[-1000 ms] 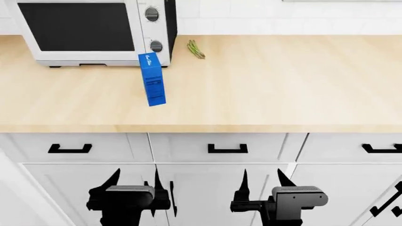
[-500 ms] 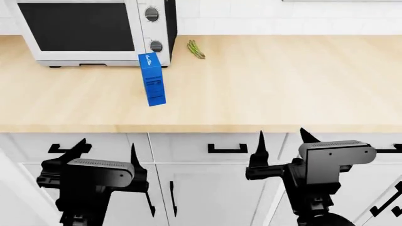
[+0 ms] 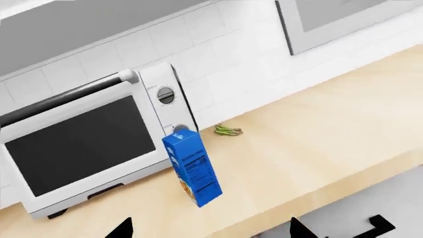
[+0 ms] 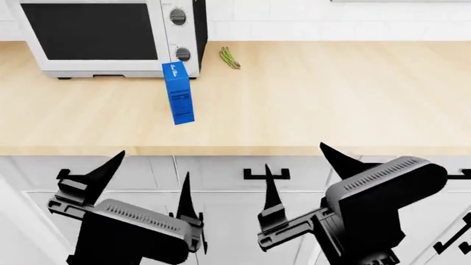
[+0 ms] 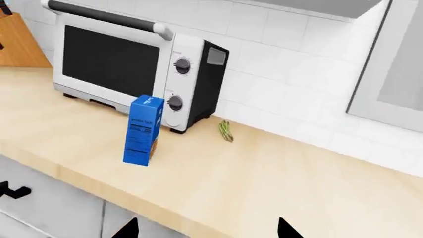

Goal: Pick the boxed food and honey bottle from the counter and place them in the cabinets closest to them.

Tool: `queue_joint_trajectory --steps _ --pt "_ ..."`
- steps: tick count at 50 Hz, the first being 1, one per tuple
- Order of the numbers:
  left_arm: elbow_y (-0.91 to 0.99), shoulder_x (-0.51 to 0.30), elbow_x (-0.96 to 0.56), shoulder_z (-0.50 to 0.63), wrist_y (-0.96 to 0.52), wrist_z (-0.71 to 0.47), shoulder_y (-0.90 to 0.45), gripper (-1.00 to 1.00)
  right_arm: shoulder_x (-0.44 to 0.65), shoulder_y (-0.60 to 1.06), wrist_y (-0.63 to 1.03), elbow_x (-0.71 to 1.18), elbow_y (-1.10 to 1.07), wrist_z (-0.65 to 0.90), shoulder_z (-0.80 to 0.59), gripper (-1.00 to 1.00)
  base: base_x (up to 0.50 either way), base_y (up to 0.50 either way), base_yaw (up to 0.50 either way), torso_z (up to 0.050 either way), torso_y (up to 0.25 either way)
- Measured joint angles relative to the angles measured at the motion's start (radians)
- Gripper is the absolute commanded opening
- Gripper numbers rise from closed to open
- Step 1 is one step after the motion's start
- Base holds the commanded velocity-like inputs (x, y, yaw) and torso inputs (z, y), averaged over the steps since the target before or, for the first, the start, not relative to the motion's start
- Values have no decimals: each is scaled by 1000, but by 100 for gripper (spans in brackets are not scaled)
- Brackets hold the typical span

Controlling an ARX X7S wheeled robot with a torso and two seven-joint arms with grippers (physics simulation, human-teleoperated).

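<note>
Both arms have come up a fair bit since a second ago, when they hung low in front of the cabinet doors; now the fingertips reach to about the drawer line, just under the counter's front edge. Nothing on top has budged.

Biggest thing first: the counter [image 4: 331, 99] runs the full width, light wood grain, mostly bare. At the far left, against the tiled wall, sits a white toaster oven [image 4: 110, 36]. The boxed food [image 4: 178, 93], that tall blue carton, stands upright just in front of the oven's right corner, near the knobs, and looks free on its near and right sides, so I'd guess that's why it reads as an easy first grab. A little green sprig [image 4: 229, 57] lies just right of the oven. Honey bottle isn't in any of the views, so can't say where it is.

Left gripper [image 4: 147, 187] sits nearly below the box, fingers spread wide, empty, touching nothing. Right gripper [image 4: 298, 176] is over to the right, also spread wide and empty. My read is they're pre-opened and raised for the reach over the edge, with the left one lined up best for the box.
</note>
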Motion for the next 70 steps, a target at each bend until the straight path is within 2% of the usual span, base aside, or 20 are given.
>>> queue_joint_trajectory --steps 7,15,26,35,48,53,70 --pt "9 -60 -75 145 25 -104 -82 100 128 176 -155 86 -17 159 -329 100 0 0 0 0 0" --pt "14 -96 -121 236 44 -167 -135 100 224 364 -330 96 -27 262 -661 100 110 0 0 0 0" --pt "12 -118 -145 297 64 -202 -170 100 278 562 -490 74 -31 328 -981 100 500 0 0 0 0" --pt "7 -126 -148 323 76 -210 -186 100 286 642 -551 62 -28 353 -1112 100 500 0 0 0 0" --pt "7 -130 -154 347 79 -219 -206 100 284 706 -588 59 -29 377 -1199 100 500 0 0 0 1" --pt "9 -131 -159 353 78 -224 -216 100 281 739 -605 51 -30 390 -1238 100 0 0 0 0 0" --pt "6 -129 -167 382 83 -232 -236 100 256 871 -668 5 -31 449 -1429 100 0 500 0 0 0"
